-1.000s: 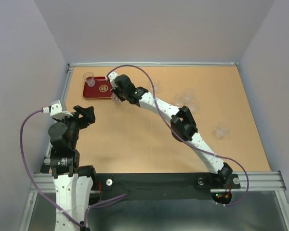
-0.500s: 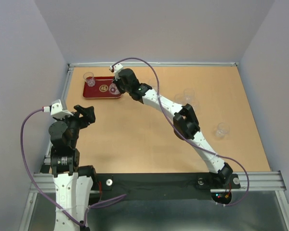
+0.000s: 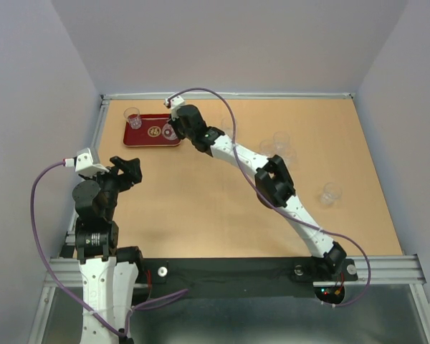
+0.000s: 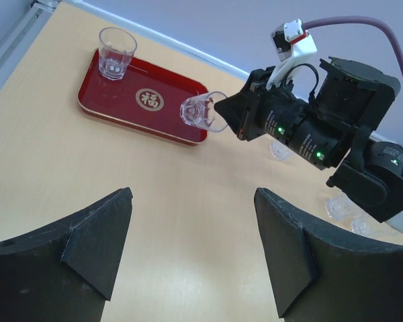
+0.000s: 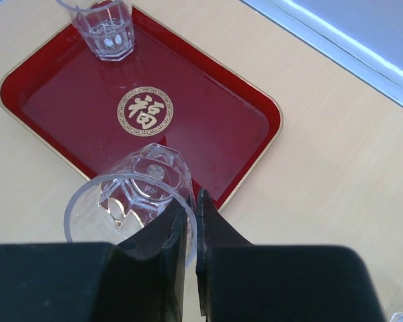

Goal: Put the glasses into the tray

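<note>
**Right gripper** [image 5: 186,209]: the jaws are pressed together on the rim of one glass [image 5: 140,194], one finger inside the wall and one outside. The right arm reaches across to the far left part of the table [image 3: 201,208].

**Left gripper** [image 4: 191,201]: the jaws are spread wide and hold nothing. It hangs above the table near the left edge, well apart from the tray.

**Table:** a tan, wood-coloured surface.

**Tray** [image 5: 208,127]: dark red and rectangular, with rounded corners and a thin gold line along the raised rim. It lies flat near the far left corner of the table.

**Glasses:**
- The pinched glass is clear and faceted. It is tilted, with its mouth toward the wrist camera, over the near rim at the tray's right end. The pictures do not show whether it touches the tray. Moulded marks on its base are too small to read.
- A second glass [image 5: 104,23] stands upright inside the tray at its far left corner.
- A group of glasses [image 3: 279,147] stands on the table right of centre.
- A single glass [image 3: 331,193] stands nearer the right edge.

**Emblem** [image 5: 145,112]: a gold character, 福, inside a patterned gold ring at the tray's centre. It lies between the two glasses and is not covered.
</note>
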